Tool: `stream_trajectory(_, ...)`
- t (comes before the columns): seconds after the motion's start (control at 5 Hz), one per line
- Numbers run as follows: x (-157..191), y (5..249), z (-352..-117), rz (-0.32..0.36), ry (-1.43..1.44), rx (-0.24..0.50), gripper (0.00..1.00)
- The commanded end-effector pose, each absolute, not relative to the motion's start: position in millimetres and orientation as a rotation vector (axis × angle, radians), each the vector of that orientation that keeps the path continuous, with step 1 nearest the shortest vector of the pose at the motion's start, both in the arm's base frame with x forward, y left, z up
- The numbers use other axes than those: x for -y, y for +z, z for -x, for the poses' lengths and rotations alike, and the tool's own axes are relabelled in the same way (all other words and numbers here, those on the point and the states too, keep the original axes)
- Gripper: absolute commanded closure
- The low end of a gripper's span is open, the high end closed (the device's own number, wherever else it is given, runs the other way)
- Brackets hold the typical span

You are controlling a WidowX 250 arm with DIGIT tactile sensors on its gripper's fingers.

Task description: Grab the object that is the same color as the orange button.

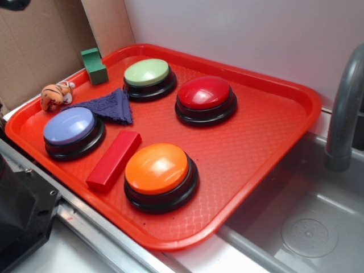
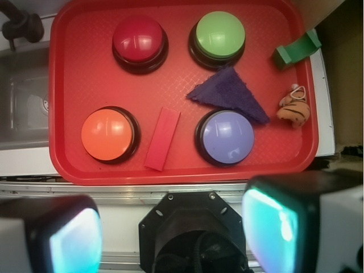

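Observation:
The object, a tiny orange striped plush tiger (image 1: 56, 95) (image 2: 294, 108), lies on the red tray's (image 1: 273, 131) (image 2: 74, 74) far left edge, beside a purple cloth (image 1: 108, 105) (image 2: 227, 94). The orange button (image 1: 157, 170) (image 2: 108, 134), a glossy dome on a black base, sits at the tray's front. My gripper (image 2: 176, 233) hangs high above the tray's near rim, over the robot base. It is open, its two pads (image 2: 270, 224) wide apart with nothing between them. The exterior view does not show the gripper.
Also on the tray: a red block (image 1: 114, 160) beside the orange button, a lavender button (image 1: 71, 128), a green button (image 1: 148, 74), a red button (image 1: 205, 94) and a green block (image 1: 94, 65). A sink (image 1: 307, 227) and faucet (image 1: 344, 108) lie to the right. Cardboard stands behind.

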State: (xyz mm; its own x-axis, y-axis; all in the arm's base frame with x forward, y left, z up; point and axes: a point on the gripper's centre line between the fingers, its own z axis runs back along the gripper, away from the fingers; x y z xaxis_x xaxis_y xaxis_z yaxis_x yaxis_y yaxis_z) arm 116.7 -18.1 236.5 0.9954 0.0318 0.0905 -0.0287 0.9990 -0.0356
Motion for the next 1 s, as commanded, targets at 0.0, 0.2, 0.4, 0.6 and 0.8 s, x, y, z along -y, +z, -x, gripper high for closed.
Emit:
stream_trajectory(0.0,18.1,236.5,-116.7,0.034,0.03,0.091,0.0)
stream_trajectory(0.2,1.6,237.7,-125.9,0.109,0.124,0.095,0.0)
stream_trajectory(0.4,-19.0,239.2,-132.8,0.181,0.241,0.137,0.0)
stream_trajectory(0.6,-45.4,222.5,-145.3,0.193,0.386,0.168,0.0)
stream_trajectory(0.8,-69.6,197.3,-156.3,0.165,0.508,0.225,0.0)
